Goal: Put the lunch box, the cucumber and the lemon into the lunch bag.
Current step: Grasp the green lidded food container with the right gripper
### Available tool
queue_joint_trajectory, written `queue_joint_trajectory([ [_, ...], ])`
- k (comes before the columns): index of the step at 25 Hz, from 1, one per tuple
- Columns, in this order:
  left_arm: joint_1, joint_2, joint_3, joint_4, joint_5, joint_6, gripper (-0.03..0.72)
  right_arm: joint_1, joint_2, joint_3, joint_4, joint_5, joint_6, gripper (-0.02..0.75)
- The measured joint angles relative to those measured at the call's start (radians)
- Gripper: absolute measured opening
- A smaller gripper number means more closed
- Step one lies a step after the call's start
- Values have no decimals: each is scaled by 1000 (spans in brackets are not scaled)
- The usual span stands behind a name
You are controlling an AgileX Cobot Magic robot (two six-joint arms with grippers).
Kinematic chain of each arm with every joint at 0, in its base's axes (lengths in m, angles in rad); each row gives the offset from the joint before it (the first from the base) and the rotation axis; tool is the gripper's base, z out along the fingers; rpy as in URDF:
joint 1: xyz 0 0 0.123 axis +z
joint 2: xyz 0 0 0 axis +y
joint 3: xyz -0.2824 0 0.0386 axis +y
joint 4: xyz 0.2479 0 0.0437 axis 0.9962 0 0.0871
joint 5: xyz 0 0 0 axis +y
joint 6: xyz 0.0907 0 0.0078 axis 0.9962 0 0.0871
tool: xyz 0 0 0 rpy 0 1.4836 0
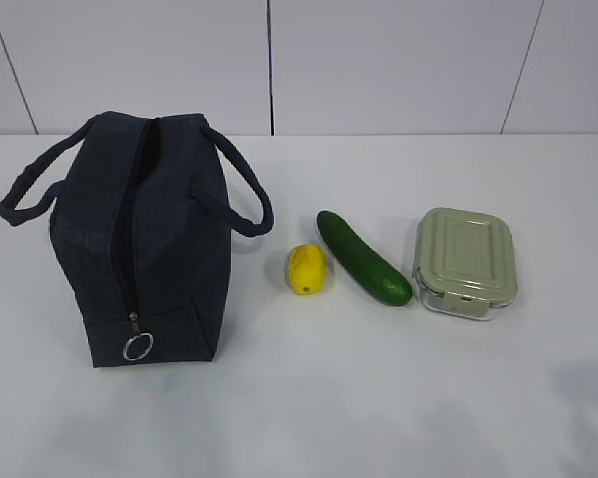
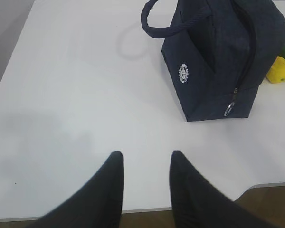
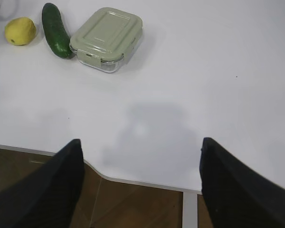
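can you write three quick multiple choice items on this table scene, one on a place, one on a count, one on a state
1. What lies between the lemon and the lunch box?
A. the cucumber
B. the lunch bag
C. a spoon

2. How many loop handles does the lunch bag have?
A. one
B. two
C. four

3. How does the lunch box stand?
A. lid off
B. lid on
C. tipped on its side

Answers: 1 A, the exterior view shows lemon, cucumber, box in a row. 2 B, one handle arcs on each side. 3 B, the green lid sits clipped on top, box flat on the table.
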Motion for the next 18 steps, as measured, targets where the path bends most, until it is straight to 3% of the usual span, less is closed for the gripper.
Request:
queue_joint_trajectory([
  [18,0,0,0,0,0,0,235,0,0,0,-26,0,26,586],
])
